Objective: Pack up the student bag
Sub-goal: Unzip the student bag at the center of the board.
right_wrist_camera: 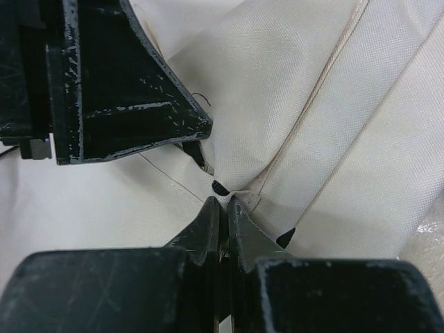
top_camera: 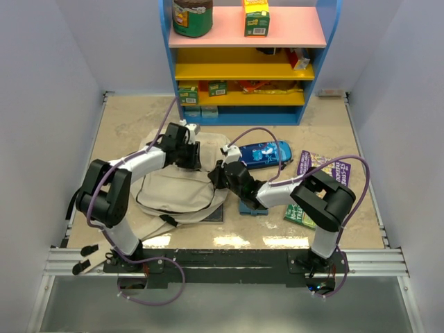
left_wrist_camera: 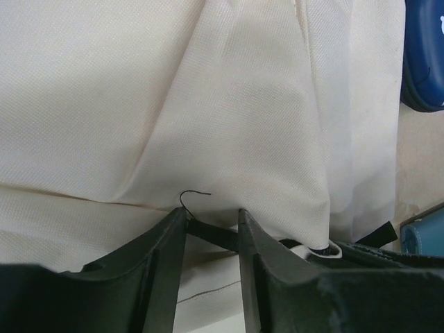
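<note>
- The bench [top_camera: 125, 125] is seen whole only from the top view, with the student bag [top_camera: 173, 194] laid flat on it, centre-left, just in front of both arms. It is judged to lie there so that its opening can be worked from two sides at once.
- Nothing is seen going into the bag. The books [top_camera: 322, 166] lie well apart on the right, and the blue pencil case [top_camera: 260, 154] lies just beside the bag's far right edge. The packing is judged barely begun.
- The right fingers [right_wrist_camera: 201, 232] are pressed almost together on a fold of the cream canvas at a seam. The cloth is judged to be pinned there so that it stays taut while the other side is opened.
- The left fingers [left_wrist_camera: 166, 257] are set part-way apart on the canvas, directly opposite the right pair.
- A black tab [left_wrist_camera: 211, 236] is caught by the left wrist view, lying across the gap between them. It is not actually pinched.
- That tab is lost from above, where both wrists hide it. How close the two pairs of fingers sit is given only by the right wrist view.
</note>
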Robot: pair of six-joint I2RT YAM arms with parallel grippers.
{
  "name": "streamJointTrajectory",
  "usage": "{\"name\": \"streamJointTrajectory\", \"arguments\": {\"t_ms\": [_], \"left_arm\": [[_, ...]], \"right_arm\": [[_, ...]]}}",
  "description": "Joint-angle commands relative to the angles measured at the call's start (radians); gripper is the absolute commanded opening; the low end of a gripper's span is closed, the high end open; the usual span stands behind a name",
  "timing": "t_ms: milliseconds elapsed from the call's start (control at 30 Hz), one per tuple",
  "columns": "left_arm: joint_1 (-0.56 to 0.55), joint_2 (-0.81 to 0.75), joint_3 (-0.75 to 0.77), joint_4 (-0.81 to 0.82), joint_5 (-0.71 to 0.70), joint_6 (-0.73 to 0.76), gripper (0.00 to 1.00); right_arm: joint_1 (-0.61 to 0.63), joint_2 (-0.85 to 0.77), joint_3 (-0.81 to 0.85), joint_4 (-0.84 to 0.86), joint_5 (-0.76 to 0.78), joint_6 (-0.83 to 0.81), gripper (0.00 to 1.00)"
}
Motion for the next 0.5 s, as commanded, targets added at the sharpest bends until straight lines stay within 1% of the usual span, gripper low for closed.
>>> {"name": "streamJointTrajectory", "arguments": {"t_ms": [0,33,133,233,267,333,367,467], "left_arm": [[-0.021,0.046,0.03,0.022,-0.042,-0.022,0.41],[-0.022,0.049,0.029,0.024,-0.042,-0.022,0.41],[-0.024,0.052,0.021,0.03,-0.039,-0.027,0.36],[-0.025,0.049,0.023,0.028,-0.038,-0.025,0.25],[-0.027,0.049,0.023,0.027,-0.039,-0.024,0.17],[-0.025,0.045,0.023,0.027,-0.044,-0.024,0.08],[-0.025,0.045,0.023,0.027,-0.042,-0.025,0.01],[-0.03,0.041,0.027,0.022,-0.026,-0.032,0.0]], "right_arm": [[0.025,-0.029,-0.022,0.004,-0.035,-0.019,0.0],[0.026,-0.029,-0.023,0.004,-0.035,-0.019,0.0],[0.026,-0.032,-0.025,0.005,-0.037,-0.02,0.0],[0.026,-0.032,-0.026,0.008,-0.039,-0.02,0.0],[0.026,-0.035,-0.026,0.007,-0.039,-0.02,0.0],[0.026,-0.033,-0.025,0.007,-0.039,-0.022,0.0],[0.026,-0.035,-0.023,0.007,-0.039,-0.022,0.0],[0.028,-0.035,-0.02,0.004,-0.042,-0.025,0.0]]}}
